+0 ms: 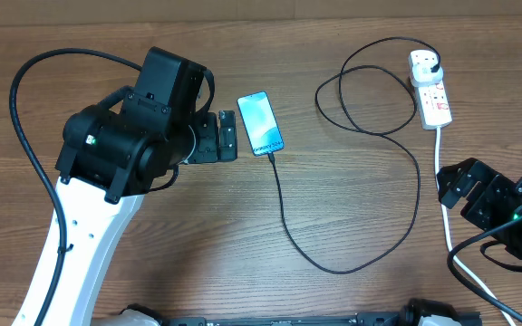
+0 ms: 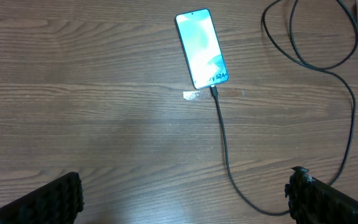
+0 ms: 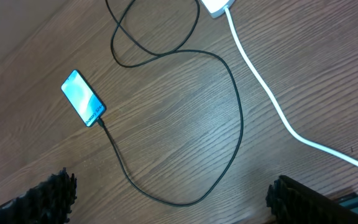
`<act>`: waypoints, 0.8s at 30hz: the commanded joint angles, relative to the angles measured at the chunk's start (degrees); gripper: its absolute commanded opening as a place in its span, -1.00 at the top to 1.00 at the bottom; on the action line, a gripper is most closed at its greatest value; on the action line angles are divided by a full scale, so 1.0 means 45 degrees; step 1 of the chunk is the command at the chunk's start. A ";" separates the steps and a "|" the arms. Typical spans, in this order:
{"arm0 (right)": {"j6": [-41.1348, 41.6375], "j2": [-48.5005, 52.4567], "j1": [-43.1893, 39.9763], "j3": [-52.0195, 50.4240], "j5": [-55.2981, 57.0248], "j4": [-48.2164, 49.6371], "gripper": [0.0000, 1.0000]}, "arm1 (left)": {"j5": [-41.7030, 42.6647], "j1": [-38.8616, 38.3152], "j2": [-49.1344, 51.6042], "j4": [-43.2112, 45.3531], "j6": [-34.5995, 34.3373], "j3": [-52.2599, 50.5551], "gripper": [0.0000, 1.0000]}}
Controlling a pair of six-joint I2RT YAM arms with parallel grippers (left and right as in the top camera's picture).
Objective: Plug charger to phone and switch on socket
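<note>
The phone [image 1: 260, 123] lies flat on the table with its light blue screen up; it also shows in the left wrist view [image 2: 201, 48] and the right wrist view [image 3: 82, 98]. The thin black charger cable [image 1: 352, 263] has its tip in the phone's lower end and loops right and up to a white plug [image 1: 424, 65] seated in the white socket strip [image 1: 436, 102]. My left gripper [image 1: 227, 136] is open and empty just left of the phone. My right gripper [image 1: 451, 186] is open and empty, below the socket.
The socket's thick white cord [image 1: 449, 237] runs down the right side past my right arm, also seen in the right wrist view [image 3: 272, 102]. A small shiny scrap [image 2: 192, 94] lies by the phone's lower end. The cable loops across the table's middle right.
</note>
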 commanded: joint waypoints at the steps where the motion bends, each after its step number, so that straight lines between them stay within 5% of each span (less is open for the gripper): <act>1: -0.0092 -0.0073 0.0073 -0.0087 0.0175 0.0068 -1.00 | -0.0253 -0.0063 0.0068 0.0005 -0.0092 -0.0034 -0.99; 11: -0.0831 -0.1647 0.0418 -0.1409 0.0214 0.1122 -1.00 | -0.0253 -0.0063 0.0068 0.0005 -0.0092 -0.0034 -0.99; 24: -0.2244 -0.6397 0.0913 -0.7980 -0.0117 0.6169 -1.00 | -0.0253 -0.0063 0.0068 0.0005 -0.0092 -0.0034 -0.99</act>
